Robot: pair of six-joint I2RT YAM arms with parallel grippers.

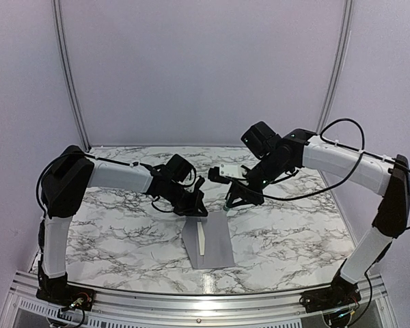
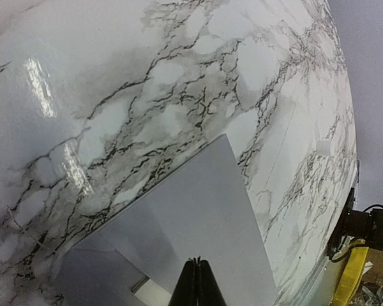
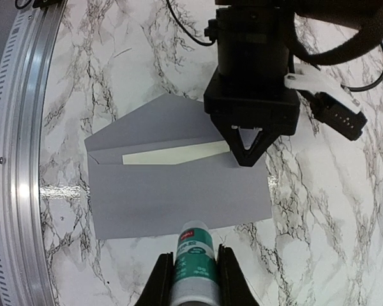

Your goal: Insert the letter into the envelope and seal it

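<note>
Envelope (image 1: 215, 247) lying flat on the marble table (image 1: 116, 232), flap open, with the letter (image 3: 172, 155) tucked inside so that only an off-white strip shows at the mouth. Left gripper (image 3: 247, 153), jaws pressed together, tips down at one end of that strip. Right gripper (image 3: 195, 264) clamped on a green-and-white tube (image 3: 195, 245), held near the envelope's closed long edge

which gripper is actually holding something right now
The right gripper: it clamps the green-and-white tube. The left gripper is shut with nothing visible between its tips, poised at the grey envelope.
</note>
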